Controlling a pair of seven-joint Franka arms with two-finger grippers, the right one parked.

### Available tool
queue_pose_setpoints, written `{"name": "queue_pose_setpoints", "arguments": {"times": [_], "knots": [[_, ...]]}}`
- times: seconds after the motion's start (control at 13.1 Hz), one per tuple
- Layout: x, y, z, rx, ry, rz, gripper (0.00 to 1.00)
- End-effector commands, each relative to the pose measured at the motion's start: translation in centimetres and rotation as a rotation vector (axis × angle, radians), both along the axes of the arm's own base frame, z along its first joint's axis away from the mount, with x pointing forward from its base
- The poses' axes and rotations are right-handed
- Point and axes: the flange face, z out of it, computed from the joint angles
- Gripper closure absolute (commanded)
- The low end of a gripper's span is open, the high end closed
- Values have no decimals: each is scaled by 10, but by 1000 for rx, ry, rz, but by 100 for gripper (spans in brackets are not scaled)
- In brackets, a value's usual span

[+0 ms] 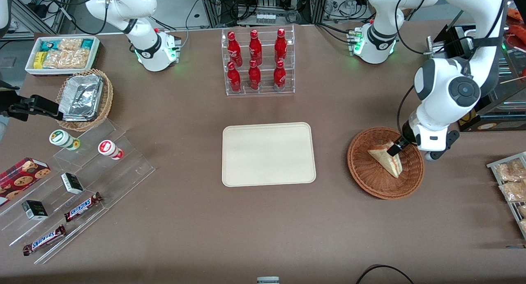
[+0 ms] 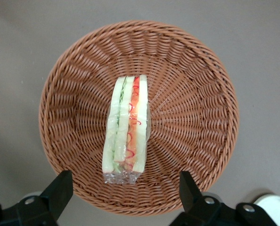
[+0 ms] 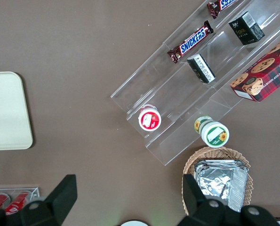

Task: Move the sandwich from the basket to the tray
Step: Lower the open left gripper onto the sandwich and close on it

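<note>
The sandwich (image 1: 387,159), a wrapped wedge of pale bread, lies in the round reddish-brown basket (image 1: 363,174) toward the working arm's end of the table. In the left wrist view the sandwich (image 2: 127,129) shows its red and green filling edge in the middle of the basket (image 2: 191,94). My gripper (image 1: 393,149) hovers high over the sandwich's upper end, above the basket's rim. The gripper (image 2: 124,192) is open, its two black fingers (image 2: 60,189) wide apart, holding nothing. The cream tray (image 1: 269,154) lies flat at the table's middle, beside the basket.
A clear rack of red bottles (image 1: 257,62) stands farther from the front camera than the tray. Packaged pastries (image 1: 509,181) sit at the working arm's table edge. Clear steps with snacks (image 1: 82,173), a tan basket of foil containers (image 1: 84,97) and a white bin (image 1: 61,54) lie toward the parked arm's end.
</note>
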Motion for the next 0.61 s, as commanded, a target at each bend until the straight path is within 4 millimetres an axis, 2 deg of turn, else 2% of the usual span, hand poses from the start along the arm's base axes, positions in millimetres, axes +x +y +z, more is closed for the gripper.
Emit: {"name": "queue_pose_setpoints", "arguments": {"times": [0.0, 0.23, 0.53], "knots": [[-2, -2, -11, -7, -8, 92, 0], [-9, -1, -30, -8, -25, 87, 0], [-7, -2, -52, 1, -15, 75, 0]]}}
